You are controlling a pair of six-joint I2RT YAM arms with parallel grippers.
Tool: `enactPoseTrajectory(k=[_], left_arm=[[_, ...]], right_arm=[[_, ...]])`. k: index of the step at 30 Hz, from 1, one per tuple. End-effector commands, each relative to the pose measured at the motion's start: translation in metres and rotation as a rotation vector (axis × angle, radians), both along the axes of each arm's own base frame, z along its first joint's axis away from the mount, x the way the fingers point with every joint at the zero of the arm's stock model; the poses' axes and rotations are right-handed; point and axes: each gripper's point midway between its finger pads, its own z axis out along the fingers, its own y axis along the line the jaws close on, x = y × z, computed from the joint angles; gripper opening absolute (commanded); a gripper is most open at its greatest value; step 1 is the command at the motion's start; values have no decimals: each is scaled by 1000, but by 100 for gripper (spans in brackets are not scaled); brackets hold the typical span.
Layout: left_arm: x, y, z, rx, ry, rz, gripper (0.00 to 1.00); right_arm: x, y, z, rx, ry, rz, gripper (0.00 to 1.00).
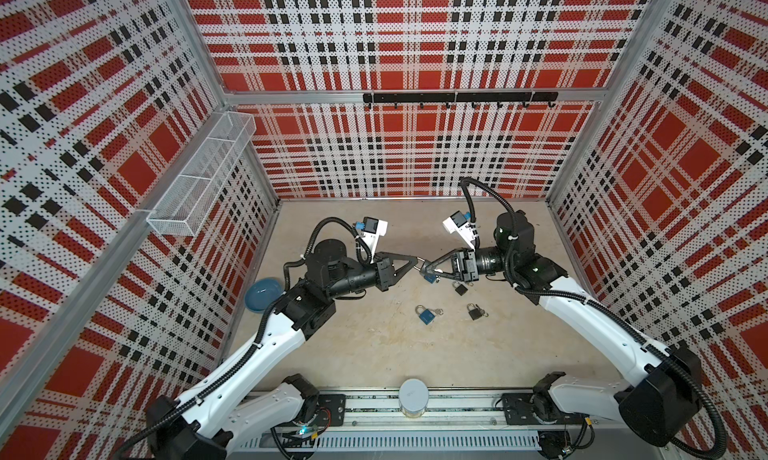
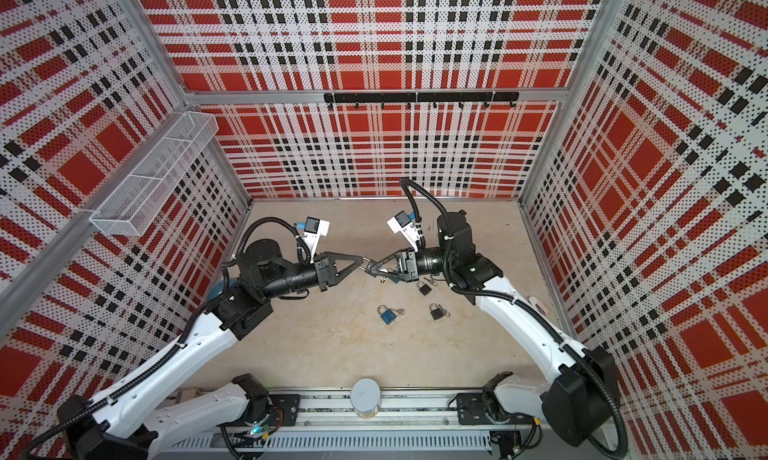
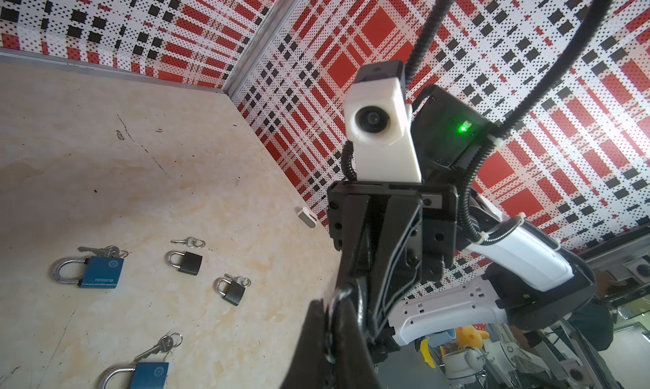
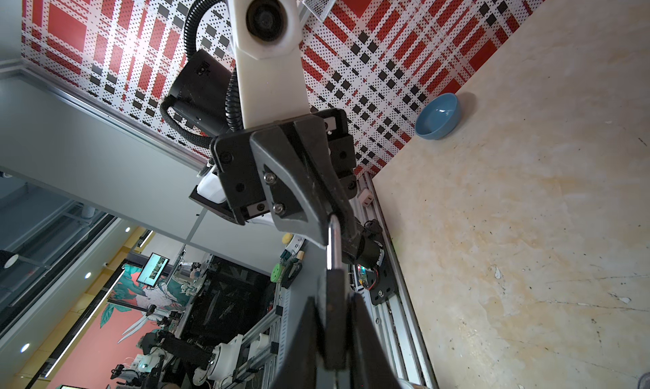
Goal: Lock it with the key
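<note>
A padlock hangs in the air between my two grippers above the middle of the table. My right gripper is shut on its dark body. The silver shackle runs up into my left gripper, whose fingers are shut on its curved end. In both top views the two gripper tips nearly touch. I cannot make out a key in the held padlock. Small keys on rings lie on the table beside other padlocks.
On the table below lie two blue padlocks and two black ones. A blue bowl sits by the left wall, a small white block by the right wall. A white cylinder stands on the front rail.
</note>
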Motion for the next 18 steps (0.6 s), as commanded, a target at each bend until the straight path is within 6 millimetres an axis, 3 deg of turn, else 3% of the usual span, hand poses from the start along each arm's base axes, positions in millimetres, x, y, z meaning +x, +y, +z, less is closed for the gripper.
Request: enactPoseTrajectory(k=[1, 9, 18], left_arm=[[-5, -6, -60, 122, 161, -14, 0], [-15, -16, -65, 132, 175, -42, 0], [-39, -35, -78, 125, 201, -82, 0]], right_arm=[[-25, 2, 49, 138, -234, 100, 0], [-21, 3, 47, 132, -235, 89, 0], [-11, 9, 41, 121, -242, 79, 0]])
